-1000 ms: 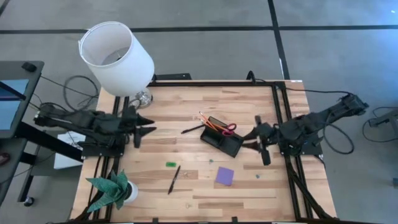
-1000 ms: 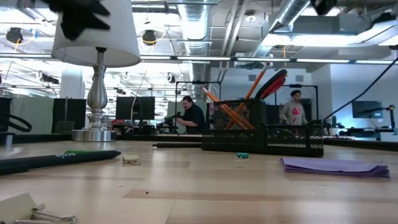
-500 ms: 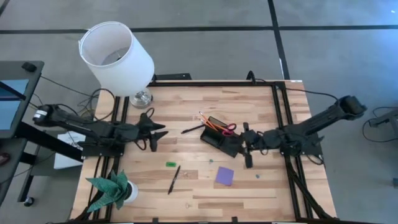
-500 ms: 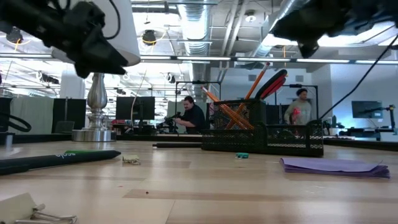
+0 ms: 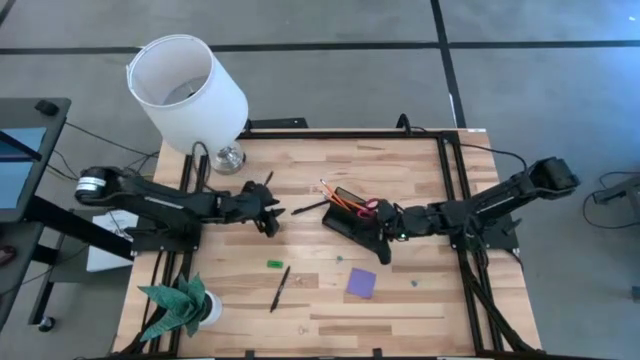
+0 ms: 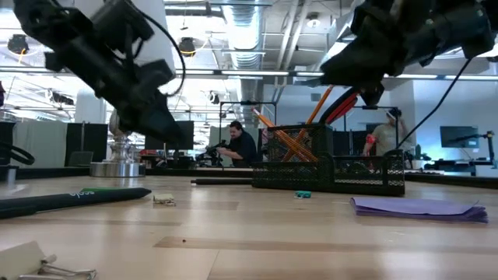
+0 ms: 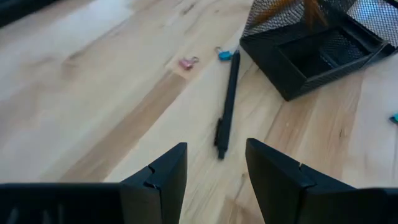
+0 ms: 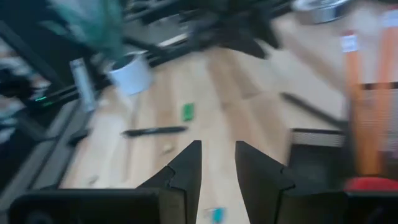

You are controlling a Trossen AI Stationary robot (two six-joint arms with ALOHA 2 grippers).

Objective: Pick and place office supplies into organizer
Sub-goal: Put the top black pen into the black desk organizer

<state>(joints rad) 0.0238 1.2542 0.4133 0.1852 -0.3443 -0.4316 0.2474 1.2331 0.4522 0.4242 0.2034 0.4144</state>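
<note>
A pale wooden counter [image 5: 330, 290] fills the high view, with a white lamp [image 5: 187, 92] at its far left corner and a green paper plant [image 5: 180, 305] at the near left. The black organizer [image 5: 356, 222] sits near the middle, holding orange pencils [image 5: 335, 195] and red-handled scissors [image 5: 370, 207]. The left claw [image 5: 272, 212] hovers beside a black pen [image 5: 310, 206]; the right claw [image 5: 385, 240] hangs at the organizer's near right corner. A second pen [image 5: 280, 288], a green piece [image 5: 275, 264] and a purple note pad [image 5: 362, 282] lie nearer.

In the low view, people stand in the office behind the organizer [image 6: 327, 167].

The left wrist view shows the left claw [image 7: 214, 171] parted and empty, above the pen [image 7: 227, 102].

The right wrist view shows the right claw [image 8: 217, 165] narrowly parted, gripping nothing.
</note>
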